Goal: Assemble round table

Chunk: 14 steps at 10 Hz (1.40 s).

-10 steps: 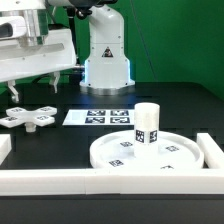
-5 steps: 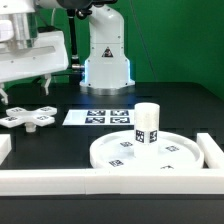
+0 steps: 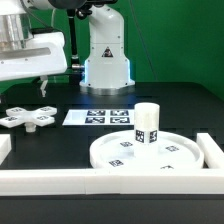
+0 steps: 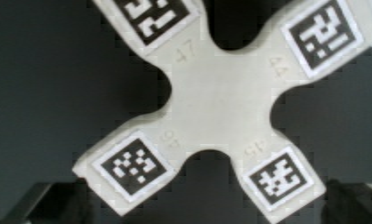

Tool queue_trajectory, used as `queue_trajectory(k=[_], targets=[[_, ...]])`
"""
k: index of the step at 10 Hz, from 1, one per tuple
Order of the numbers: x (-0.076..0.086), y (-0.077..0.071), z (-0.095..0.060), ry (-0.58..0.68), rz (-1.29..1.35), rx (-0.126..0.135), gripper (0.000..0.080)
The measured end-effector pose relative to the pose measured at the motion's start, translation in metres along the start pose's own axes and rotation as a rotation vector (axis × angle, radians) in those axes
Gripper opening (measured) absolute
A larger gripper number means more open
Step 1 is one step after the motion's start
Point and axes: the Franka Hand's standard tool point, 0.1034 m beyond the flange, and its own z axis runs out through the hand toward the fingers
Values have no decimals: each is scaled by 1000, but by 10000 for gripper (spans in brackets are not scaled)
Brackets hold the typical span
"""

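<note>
Only readable text: small numbers beside the square tags [image 4: 133,165] on the cross-shaped base [image 4: 209,95].

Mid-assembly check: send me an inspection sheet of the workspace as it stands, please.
Surface: black table, flat, no damage visible.
Job's things: cross-shaped base lies flat at the exterior view's left; leg stands upright on the round disc.
Clutter: nothing seen; only the marker board and border rails.
Grippers: gripper open, hovering over the cross-shaped base, holding nothing.
Cables: a thin one against the green wall, another along the arm.
Surroundings: arm's white pedestal at the back, green wall behind.
</note>
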Motion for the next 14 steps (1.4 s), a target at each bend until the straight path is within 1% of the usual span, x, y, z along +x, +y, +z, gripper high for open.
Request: queue_trajectory(k=[1,2,3,4,5,6,9,14], targets=[[0,0,0,1,36,1,649],[1,2,1,4,164,4,649],[0,3,4,0,223,6,649],[0,2,7,5,271,-3,649],[-1,-3,11,10,260,-14,649],[-3,-6,15,5,245,-15,649],[-7,-7,24,-8,199,-15,649],[-9,-8,28,-14,148,-14,649]])
